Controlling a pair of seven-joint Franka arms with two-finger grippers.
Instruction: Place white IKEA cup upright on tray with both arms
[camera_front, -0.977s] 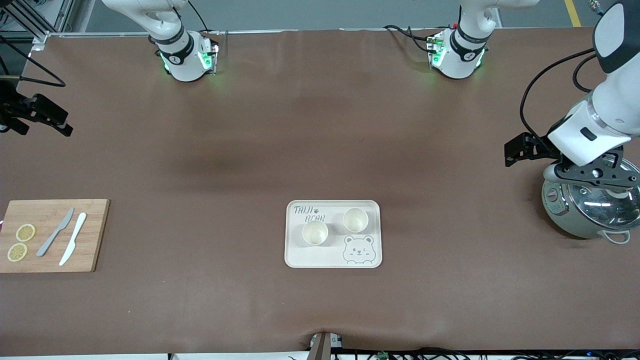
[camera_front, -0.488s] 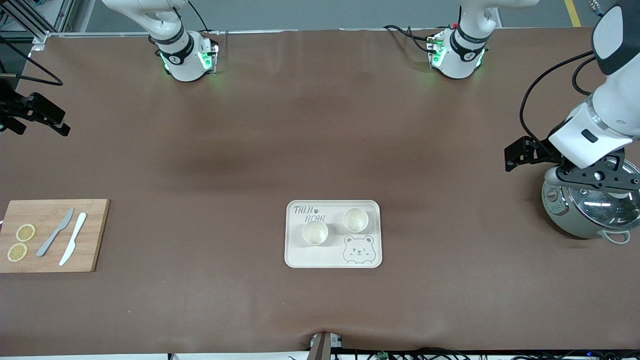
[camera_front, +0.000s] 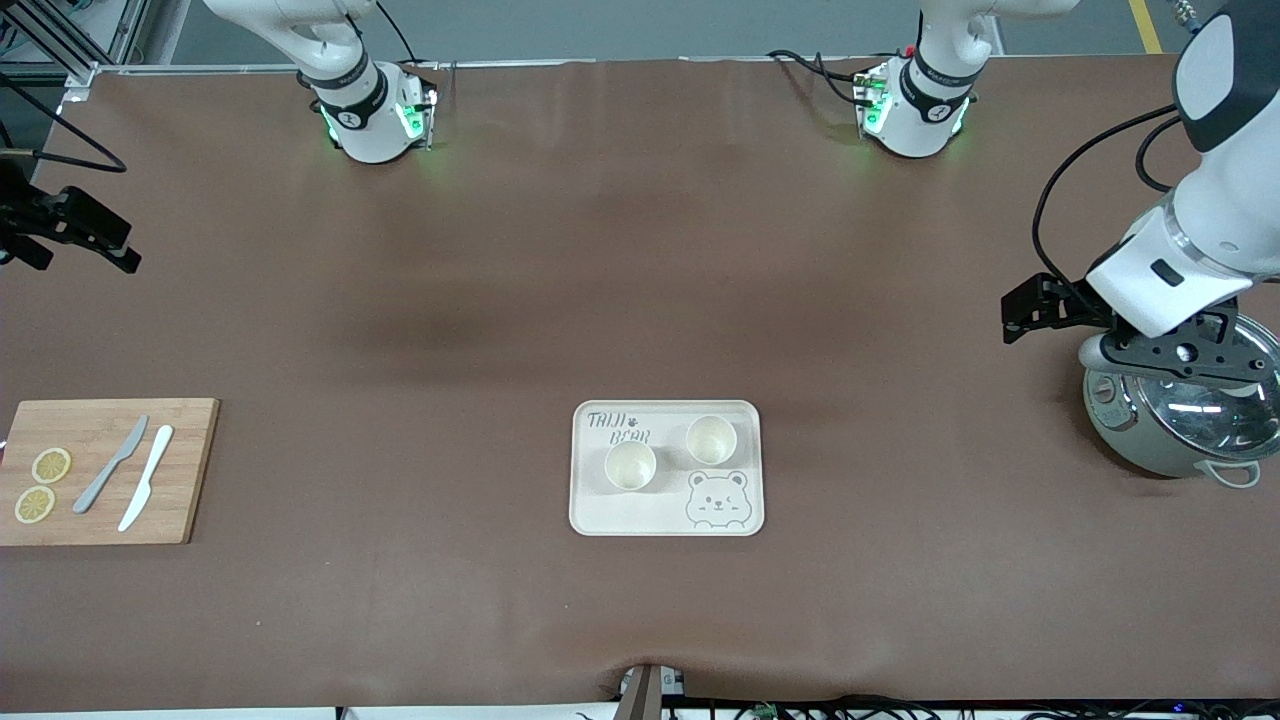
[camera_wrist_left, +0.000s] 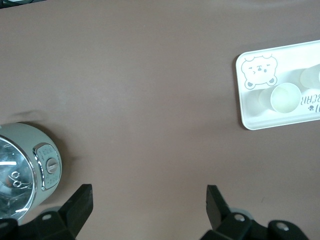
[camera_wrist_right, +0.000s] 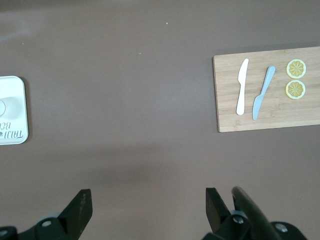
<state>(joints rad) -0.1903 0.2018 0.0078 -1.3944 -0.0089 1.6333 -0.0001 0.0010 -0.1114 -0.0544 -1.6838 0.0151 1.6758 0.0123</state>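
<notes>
I see two white round cups (camera_front: 631, 466) (camera_front: 711, 439) upright on the cream rectangular tray (camera_front: 590, 515), mid-table. Left gripper (camera_wrist_left: 149, 210) spread empty near the grey pot (camera_front: 1180, 415); right gripper (camera_wrist_right: 148, 210) spread empty over bare table. Placement looks done; next I'd park both arms.

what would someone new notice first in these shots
Likely the cream tray mid-table, with two white cups standing upright on it. Then the arms parked wide apart with both grippers open: the left gripper up beside the rice cooker, the right gripper above bare table, up from the bamboo cutting board.
</notes>
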